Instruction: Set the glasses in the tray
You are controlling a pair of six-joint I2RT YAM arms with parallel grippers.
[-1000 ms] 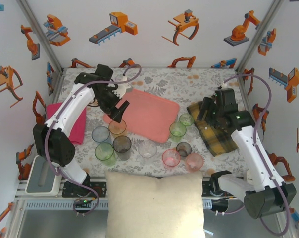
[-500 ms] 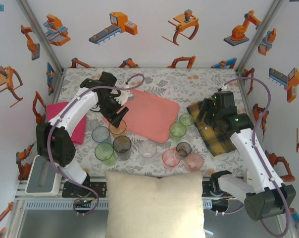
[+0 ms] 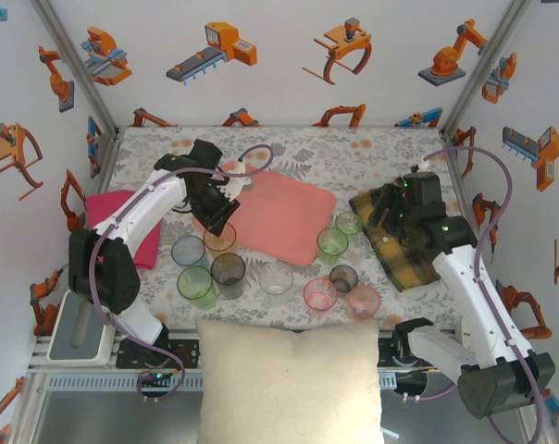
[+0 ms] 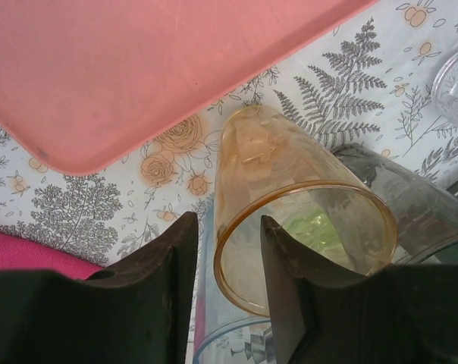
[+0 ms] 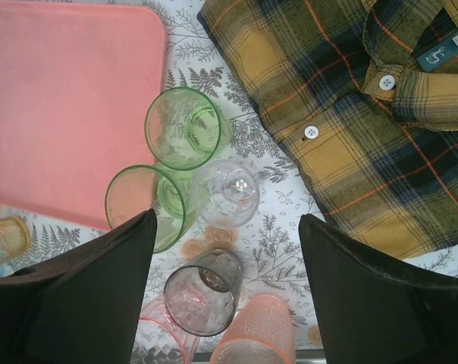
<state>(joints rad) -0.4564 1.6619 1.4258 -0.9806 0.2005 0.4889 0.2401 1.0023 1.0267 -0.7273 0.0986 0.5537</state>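
So the left jaws were partly open, straddling the near wall of the amber glass (image 4: 290, 189). One finger sat inside the rim and the other outside, not pinching it as far as I could see. The tray (image 4: 138, 68) lay just ahead of them, bare, with its rounded corner close to that glass's base. A smoky grey glass (image 4: 418, 205) stood just right of them (touching the amber one or not, hard to call).

The right jaws were spread wide with nothing in them, hanging above a cluster on the bench (image 5: 290, 197). A green glass (image 5: 182, 127), a second green glass (image 5: 142, 205) and a clear glass (image 5: 227, 191) sat ahead of the gap, with a dark glass (image 5: 202, 292) and a pink glass (image 5: 255, 326) nearer. The plaid cloth (image 5: 350, 114) was ahead-right.
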